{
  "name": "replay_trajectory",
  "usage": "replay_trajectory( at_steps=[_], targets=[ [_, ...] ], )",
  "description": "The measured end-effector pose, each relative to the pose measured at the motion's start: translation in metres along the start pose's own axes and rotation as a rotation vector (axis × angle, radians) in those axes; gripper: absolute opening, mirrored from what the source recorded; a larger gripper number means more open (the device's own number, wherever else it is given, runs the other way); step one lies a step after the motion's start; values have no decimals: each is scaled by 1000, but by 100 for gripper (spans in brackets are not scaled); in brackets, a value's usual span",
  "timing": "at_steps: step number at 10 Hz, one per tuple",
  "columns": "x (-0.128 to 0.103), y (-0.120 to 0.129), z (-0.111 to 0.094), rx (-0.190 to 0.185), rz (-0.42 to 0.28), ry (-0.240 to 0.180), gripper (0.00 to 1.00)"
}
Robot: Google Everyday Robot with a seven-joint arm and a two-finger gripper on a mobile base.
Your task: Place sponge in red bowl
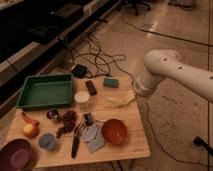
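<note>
Speckled floor and a tangle of dark cables (97, 56) lie behind the low wooden surface (136, 146) that I am reaching over. My white arm (172, 72) comes in from the right and bends down to the surface's right edge. My pincer (139, 90) sits at the arm's lower end, just beside a pale yellow thing (120, 100). It is partly open, and I see nothing held in it.

The sponge (111, 82) lies flat near the far edge, just right of a black gadget (91, 87) and near my pincer, not touching it. The red bowl (115, 131) stands upright on the near side, well apart from the sponge, with nothing visible inside.

A green tray (45, 91) fills the far left corner, and a white cup (82, 100) stands beside it. A grey cloth (93, 138) lies against the red bowl's left side. Farther left are a blue-grey cup (47, 141) and a purple bowl (17, 154) at the near corner.
</note>
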Motion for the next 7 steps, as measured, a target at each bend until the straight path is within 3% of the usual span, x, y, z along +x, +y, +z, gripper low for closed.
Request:
replay_trajectory(
  at_steps=[2, 4, 5, 7],
  targets=[
    [-4, 1, -9, -74, -140, -35, 65],
    [-7, 1, -15, -111, -219, -63, 65],
    [-7, 0, -16, -108, -236, -59, 65],
    [-12, -5, -16, -61, -239, -3, 65]
  ],
)
